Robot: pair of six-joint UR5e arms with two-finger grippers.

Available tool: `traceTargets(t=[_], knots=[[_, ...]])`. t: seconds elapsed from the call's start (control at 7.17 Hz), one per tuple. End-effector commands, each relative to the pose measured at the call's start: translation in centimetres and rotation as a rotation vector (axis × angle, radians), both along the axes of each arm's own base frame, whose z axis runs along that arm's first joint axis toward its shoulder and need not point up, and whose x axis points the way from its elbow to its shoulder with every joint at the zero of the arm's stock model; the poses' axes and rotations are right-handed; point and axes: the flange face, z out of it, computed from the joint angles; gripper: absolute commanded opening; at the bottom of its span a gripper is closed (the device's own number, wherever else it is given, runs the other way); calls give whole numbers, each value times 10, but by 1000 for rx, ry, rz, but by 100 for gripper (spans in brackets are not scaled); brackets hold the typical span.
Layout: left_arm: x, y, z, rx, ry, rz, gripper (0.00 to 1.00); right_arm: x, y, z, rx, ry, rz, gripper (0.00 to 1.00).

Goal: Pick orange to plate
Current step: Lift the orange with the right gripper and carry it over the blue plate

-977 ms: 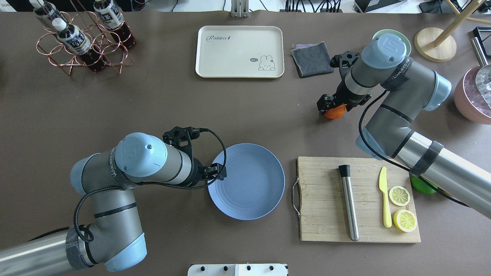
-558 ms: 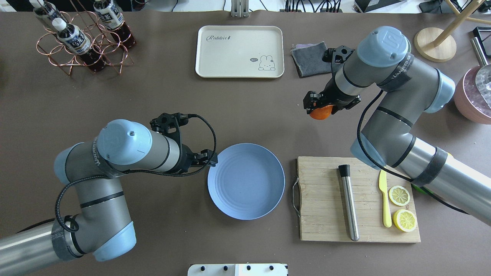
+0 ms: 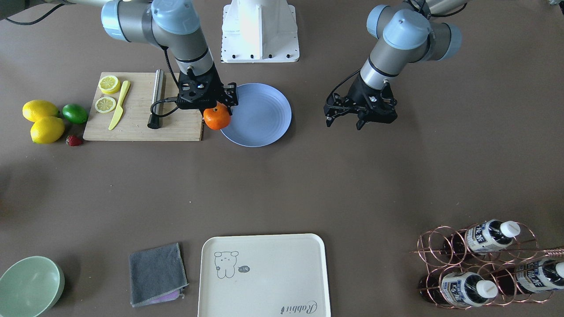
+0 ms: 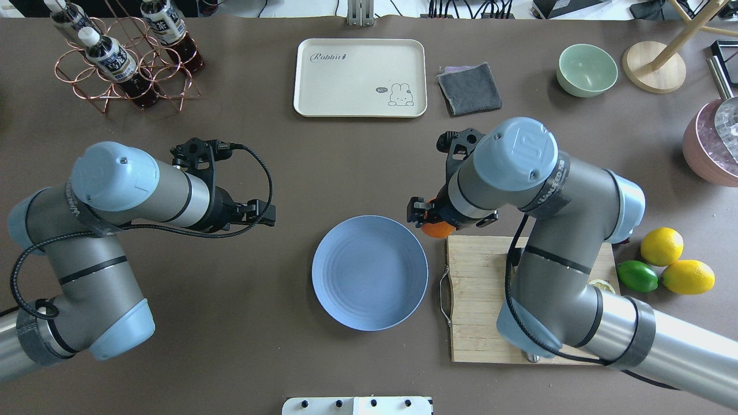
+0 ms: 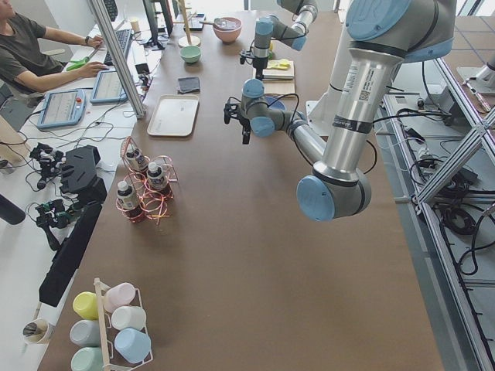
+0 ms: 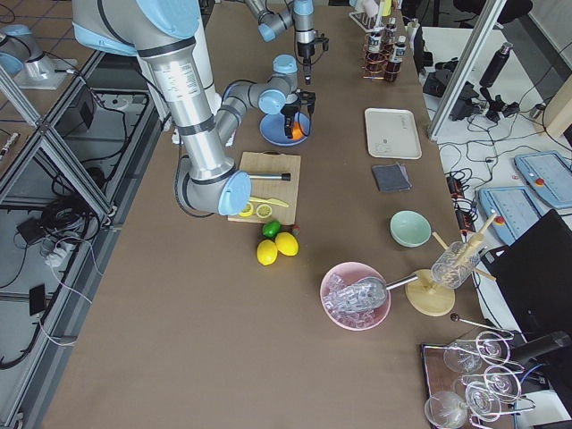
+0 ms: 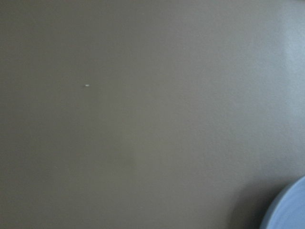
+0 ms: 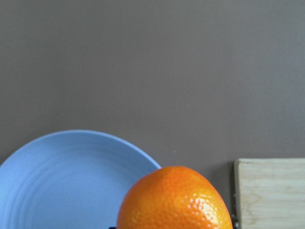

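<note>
The orange hangs in my right gripper, which is shut on it from above. It is held over the gap between the blue plate and the corner of the cutting board. From overhead only a sliver of the orange shows under the right gripper, just past the plate's right rim. The right wrist view has the orange at the bottom with the plate to its left. My left gripper is open and empty above bare table, left of the plate in the overhead view.
A bamboo cutting board lies right of the plate, with a steel rod, a yellow knife and lemon slices on it. Two lemons and a lime lie beyond it. At the back are a cream tray, grey cloth, green bowl and bottle rack.
My right arm has carried the orange from the back right of the table to the plate's right rim. My left arm has drawn back leftward, away from the plate.
</note>
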Motion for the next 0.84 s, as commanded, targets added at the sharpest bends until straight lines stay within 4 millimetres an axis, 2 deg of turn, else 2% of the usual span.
traceTargets(t=[0.0, 0.14, 0.7], knots=[[-11, -12, 14, 8, -22, 5, 96, -49, 44, -22, -15, -6, 3, 0], [-10, -12, 14, 7, -24, 5, 96, -67, 41, -19, -7, 13, 10, 0], [-9, -12, 15, 4, -25, 3, 97, -74, 43, -18, -6, 18, 2, 0]])
